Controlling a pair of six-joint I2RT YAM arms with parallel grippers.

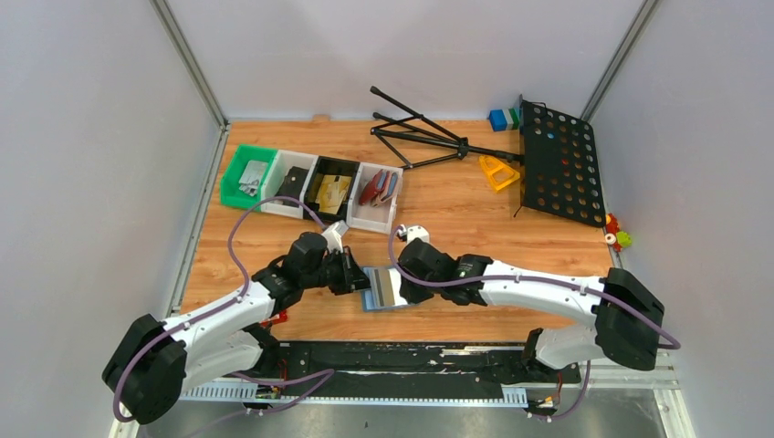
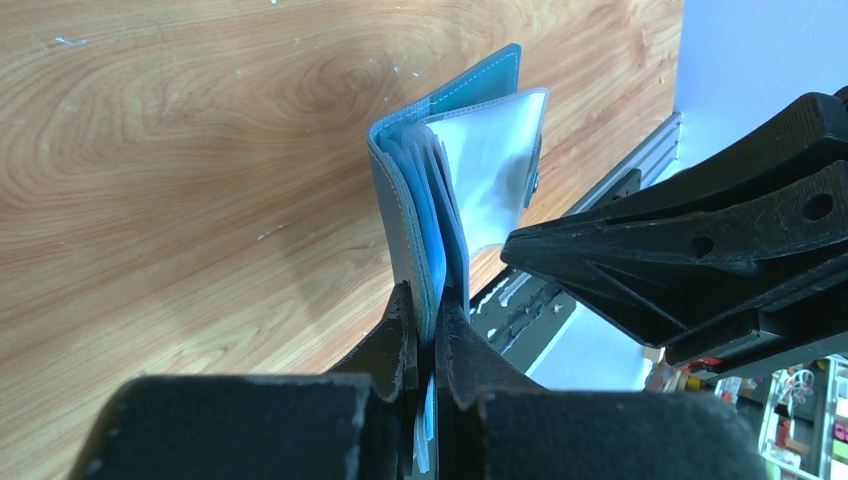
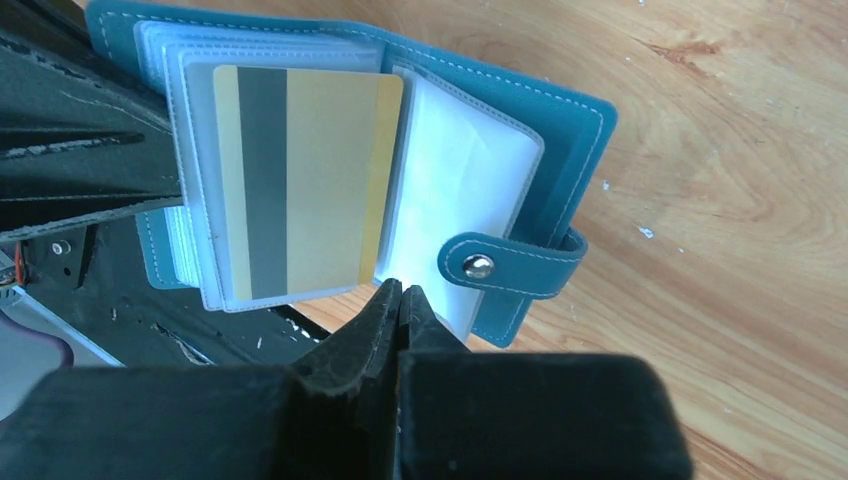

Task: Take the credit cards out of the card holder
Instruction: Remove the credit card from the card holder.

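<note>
the card holder [image 1: 383, 290] is open just below the centre of the top view, over the table [image 1: 456, 210], the left jaws clamped on one edge of it. the right jaws are pressed fully together at the edge of its clear sleeve [image 3: 470, 180], beside a gold credit card [image 3: 300, 185].

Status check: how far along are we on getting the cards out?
Done: the card holder is open, with the left gripper clamped on its leaves. In hand: the right gripper is shut at the edge of a gold card that still sits in its clear sleeve; grip unclear. Left: drawing that card out, then checking the other sleeves.
</note>
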